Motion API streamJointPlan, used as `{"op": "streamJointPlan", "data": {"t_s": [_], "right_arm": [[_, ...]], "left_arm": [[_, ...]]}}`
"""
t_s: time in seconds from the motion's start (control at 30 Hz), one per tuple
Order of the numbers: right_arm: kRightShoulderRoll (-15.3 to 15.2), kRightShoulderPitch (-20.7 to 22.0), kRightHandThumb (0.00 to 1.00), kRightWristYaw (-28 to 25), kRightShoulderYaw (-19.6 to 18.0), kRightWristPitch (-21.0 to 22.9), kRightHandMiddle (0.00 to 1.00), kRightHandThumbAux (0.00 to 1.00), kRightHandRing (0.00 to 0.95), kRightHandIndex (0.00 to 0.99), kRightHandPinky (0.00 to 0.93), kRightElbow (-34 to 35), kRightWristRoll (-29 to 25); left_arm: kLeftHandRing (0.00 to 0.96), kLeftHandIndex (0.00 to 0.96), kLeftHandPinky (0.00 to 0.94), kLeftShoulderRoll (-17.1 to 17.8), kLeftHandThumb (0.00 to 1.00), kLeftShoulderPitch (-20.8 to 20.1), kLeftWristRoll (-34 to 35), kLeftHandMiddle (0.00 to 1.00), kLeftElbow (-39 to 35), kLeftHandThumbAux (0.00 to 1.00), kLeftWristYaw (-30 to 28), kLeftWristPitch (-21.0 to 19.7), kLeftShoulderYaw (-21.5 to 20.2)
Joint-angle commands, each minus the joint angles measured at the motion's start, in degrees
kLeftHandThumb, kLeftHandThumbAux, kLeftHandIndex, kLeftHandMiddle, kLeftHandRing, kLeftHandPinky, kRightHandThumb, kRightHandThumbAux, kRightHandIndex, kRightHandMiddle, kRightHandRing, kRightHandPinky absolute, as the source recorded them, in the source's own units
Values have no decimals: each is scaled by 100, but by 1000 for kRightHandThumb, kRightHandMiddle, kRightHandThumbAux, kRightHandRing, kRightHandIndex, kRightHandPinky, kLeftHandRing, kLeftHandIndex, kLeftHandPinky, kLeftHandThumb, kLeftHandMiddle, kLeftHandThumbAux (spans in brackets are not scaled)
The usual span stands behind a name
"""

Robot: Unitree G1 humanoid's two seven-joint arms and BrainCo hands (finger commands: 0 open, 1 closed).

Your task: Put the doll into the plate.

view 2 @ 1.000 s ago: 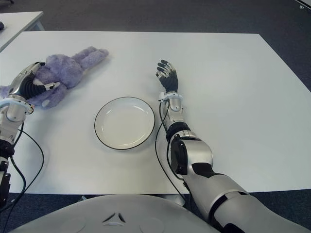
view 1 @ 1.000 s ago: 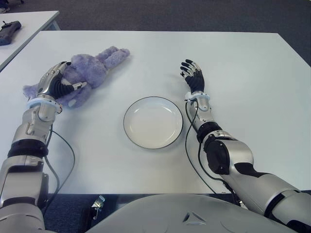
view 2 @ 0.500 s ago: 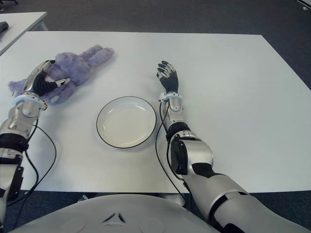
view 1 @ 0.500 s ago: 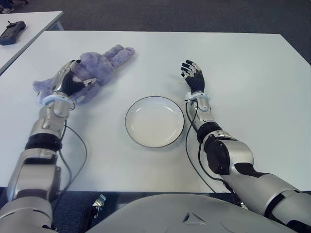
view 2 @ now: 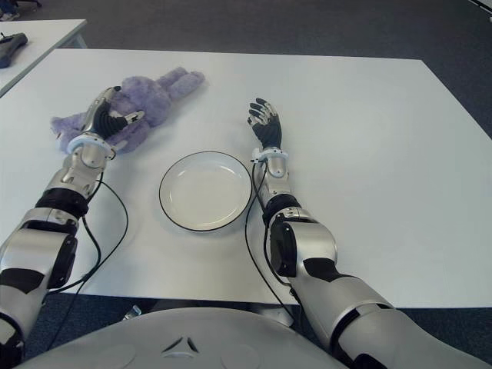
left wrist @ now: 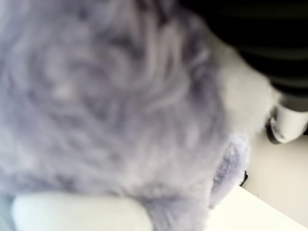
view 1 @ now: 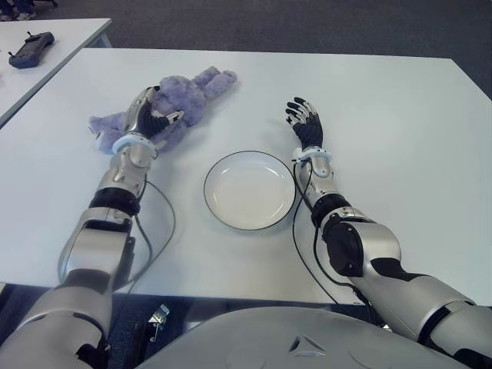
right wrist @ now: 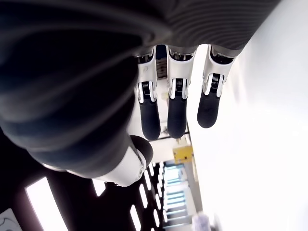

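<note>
One purple plush doll (view 1: 181, 96) is at the white desk (view 1: 384, 115), on the robot's left and toward the far side, with its long limbs stretched toward the far right. It is well apart from the plate and outside it.

The left hand (view 1: 147, 117) sits on the doll's near end, fingers spread open against the body. The left wrist view is filled with purple fur (left wrist: 110, 106) pressed close to the camera, consistent with an open hand against the doll. Whether the doll is lifted clear of the desk cannot be told.

The plate (view 1: 217, 209), white with a dark rim, sits on the desk near the middle, to the right of the doll and nearer the robot. It holds nothing.

The right hand (view 1: 306, 123) shows just beyond and to the right of the plate's rim, palm facing left, fingers (right wrist: 176, 108) extended and relaxed, holding nothing.

A second white desk (view 1: 69, 34) stands at the far left; a dark handheld device (view 1: 29, 49) lies on it.
</note>
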State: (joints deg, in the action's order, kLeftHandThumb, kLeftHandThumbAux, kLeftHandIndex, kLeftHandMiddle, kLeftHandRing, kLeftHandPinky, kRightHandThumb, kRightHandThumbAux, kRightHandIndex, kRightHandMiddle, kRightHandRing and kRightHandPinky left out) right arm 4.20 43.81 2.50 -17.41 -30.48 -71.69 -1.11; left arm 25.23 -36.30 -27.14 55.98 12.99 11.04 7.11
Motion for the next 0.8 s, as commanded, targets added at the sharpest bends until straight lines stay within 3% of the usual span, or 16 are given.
{"op": "streamJointPlan", "data": {"t_s": [0.03, 0.4, 0.8], "right_arm": [[325, -1054, 631, 93, -73, 606, 246, 896, 219, 184, 212, -616, -47], [356, -1076, 686, 190, -96, 597, 256, 903, 220, 200, 183, -612, -67], [388, -1080, 695, 325, -68, 656, 280, 912, 225, 156, 150, -613, -51]], "left_arm": [[86, 12, 17, -804, 176, 458, -85, 3, 888, 455, -381, -310, 479], [111, 29, 8, -1217, 236, 242, 40, 0, 1225, 408, -577, -352, 534], [127, 5, 54, -1289, 194, 303, 293, 6, 843, 400, -1013, -206, 570]]}}
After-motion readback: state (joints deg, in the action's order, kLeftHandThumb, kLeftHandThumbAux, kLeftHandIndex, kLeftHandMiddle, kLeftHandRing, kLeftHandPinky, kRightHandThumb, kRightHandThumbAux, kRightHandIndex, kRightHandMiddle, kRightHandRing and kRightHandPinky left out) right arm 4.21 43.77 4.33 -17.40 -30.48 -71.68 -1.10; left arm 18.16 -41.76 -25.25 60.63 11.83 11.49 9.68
